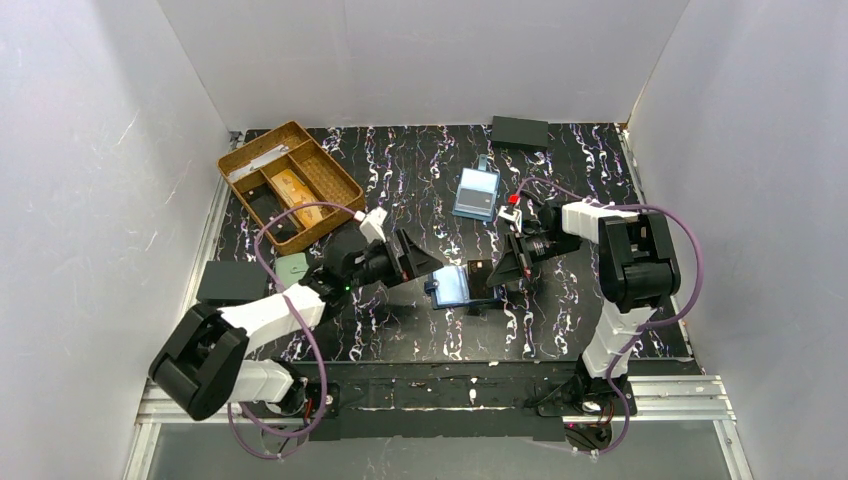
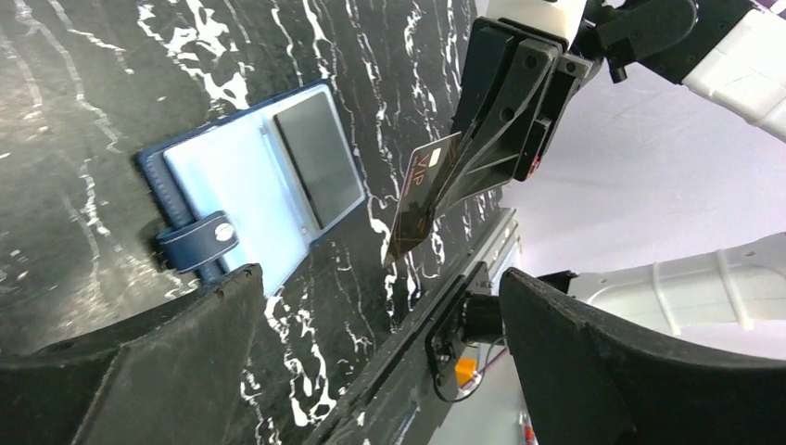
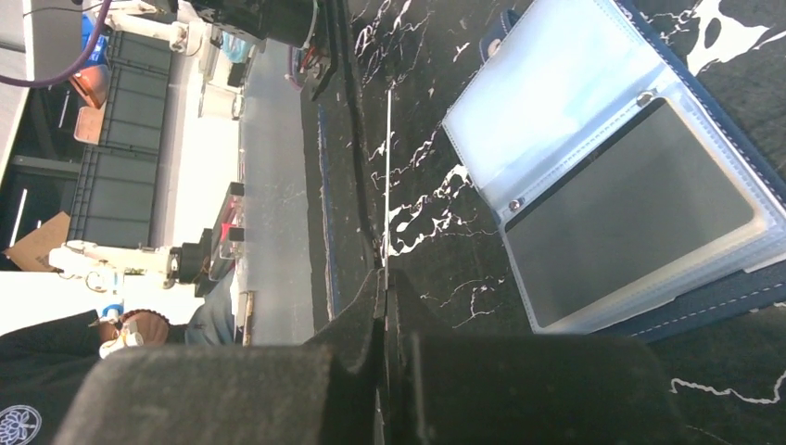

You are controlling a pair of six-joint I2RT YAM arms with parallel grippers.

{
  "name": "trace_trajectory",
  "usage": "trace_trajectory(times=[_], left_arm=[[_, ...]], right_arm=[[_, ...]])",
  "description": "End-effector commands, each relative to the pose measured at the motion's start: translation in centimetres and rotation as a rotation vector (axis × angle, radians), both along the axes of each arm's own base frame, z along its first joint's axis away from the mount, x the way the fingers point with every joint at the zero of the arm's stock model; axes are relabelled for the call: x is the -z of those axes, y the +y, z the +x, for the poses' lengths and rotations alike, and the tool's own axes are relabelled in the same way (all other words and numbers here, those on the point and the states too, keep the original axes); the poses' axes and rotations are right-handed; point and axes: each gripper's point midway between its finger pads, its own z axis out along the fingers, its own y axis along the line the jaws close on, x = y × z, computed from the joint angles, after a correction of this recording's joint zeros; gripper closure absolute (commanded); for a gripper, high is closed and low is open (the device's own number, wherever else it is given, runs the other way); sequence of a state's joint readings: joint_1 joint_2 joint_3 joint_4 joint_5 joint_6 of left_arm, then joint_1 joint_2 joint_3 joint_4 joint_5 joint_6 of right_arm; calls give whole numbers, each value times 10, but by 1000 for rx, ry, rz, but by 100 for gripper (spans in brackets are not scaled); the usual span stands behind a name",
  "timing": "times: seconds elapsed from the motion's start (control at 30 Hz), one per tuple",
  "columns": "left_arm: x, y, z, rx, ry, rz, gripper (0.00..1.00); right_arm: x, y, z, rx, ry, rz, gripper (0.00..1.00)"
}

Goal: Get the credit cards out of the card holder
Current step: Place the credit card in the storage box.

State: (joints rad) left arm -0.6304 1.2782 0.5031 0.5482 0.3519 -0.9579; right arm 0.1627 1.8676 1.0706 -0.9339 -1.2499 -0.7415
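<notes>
With right gripper [image 2: 451,181] clenched on the credit card [image 2: 419,204], probably edge-held, raised above the card holder [image 2: 243,171]; left gripper [image 1: 418,262] spread, empty.

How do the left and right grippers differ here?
The left gripper is open and holds nothing; the right gripper is shut on a dark card, pinching it by one edge. In the top view, the left gripper sits to the left of the open card holder and the right gripper to its right. Both point inward, close to the card holder.
</notes>
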Motion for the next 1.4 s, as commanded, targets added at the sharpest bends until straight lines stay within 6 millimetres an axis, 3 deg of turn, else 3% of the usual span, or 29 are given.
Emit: trace_trajectory(times=[0.0, 0.27, 0.47, 0.67, 0.8, 0.93, 1.0, 1.03, 1.17, 1.2, 1.23, 1.37], left_arm=[[-16, -26, -3, 108, 67, -80, 2], [-19, -69, -9, 233, 24, -59, 5], [-6, -86, -10, 258, -17, -9, 6], [3, -97, -13, 292, -3, -1, 20], [5, -101, -14, 305, 10, -12, 38], [5, -109, -18, 344, 32, -56, 72], [3, -111, -19, 356, 30, -81, 95], [2, -112, -19, 359, 26, -94, 100], [-1, -112, -21, 367, 9, -120, 100], [-2, -111, -21, 366, 1, -121, 100], [-2, -110, -22, 362, -7, -118, 100], [3, -95, -18, 318, -20, -95, 100]], right_arm=[[-28, 3, 3, 3, -80, 68, 99], [-34, 3, 2, 4, -92, 82, 99], [-37, 3, 1, 1, -100, 91, 99], [-37, 3, 0, 1, -97, 91, 99], [-36, 3, 0, 0, -94, 89, 99], [-36, 3, 0, 1, -91, 89, 99], [-36, 3, 0, 0, -90, 88, 99], [-36, 3, 0, 0, -89, 87, 99], [-36, 3, 0, 0, -90, 84, 99], [-35, 3, 0, 0, -90, 82, 97], [-35, 2, 0, -1, -90, 80, 89], [-34, 1, 1, -2, -97, 67, 44]])
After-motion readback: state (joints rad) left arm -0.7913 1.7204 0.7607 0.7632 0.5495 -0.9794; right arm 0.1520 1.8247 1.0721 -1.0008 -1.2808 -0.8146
